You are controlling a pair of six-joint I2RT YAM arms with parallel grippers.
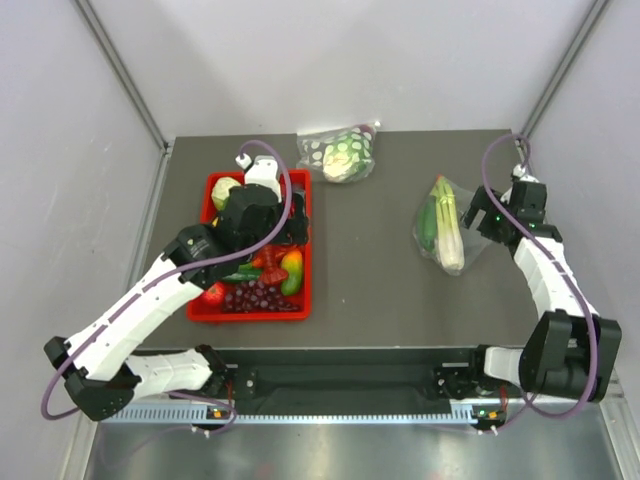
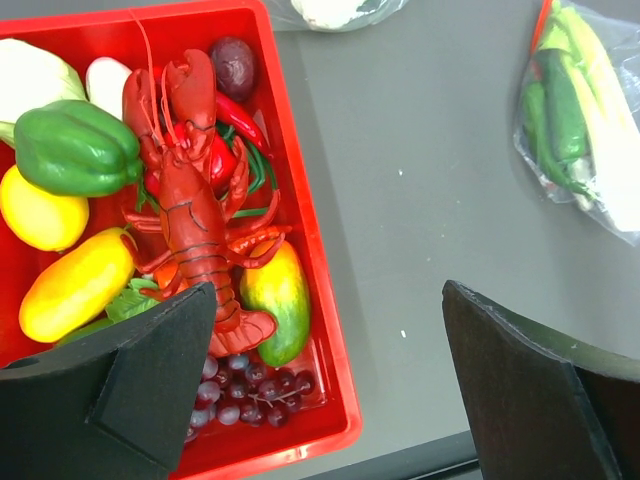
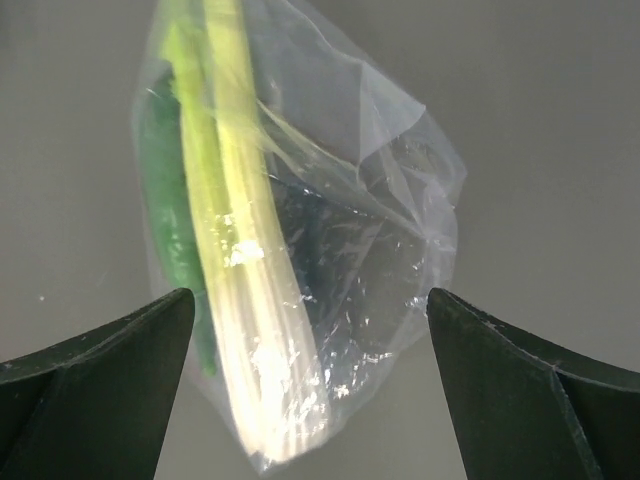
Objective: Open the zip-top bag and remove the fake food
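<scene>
A lab test cell: white enclosure walls [image 1: 340, 60] around a grey table [image 1: 370, 280].

Table [image 1: 370, 270]: tray [image 1: 250, 316], zip-top bag [image 1: 450, 225], dotted bag [image 1: 338, 152]

Left hand [image 2: 325, 345], right hand [image 3: 310, 345]: both agape.

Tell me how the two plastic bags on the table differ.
The dotted bag is printed with white dots; the zip bag is plain. The dotted bag holds a pale round head; the zip bag holds long green and pale stalks. The dotted bag lies at the far edge of the table; the zip bag lies nearer, on the right. Both are clear plastic, and nothing grips either.
</scene>
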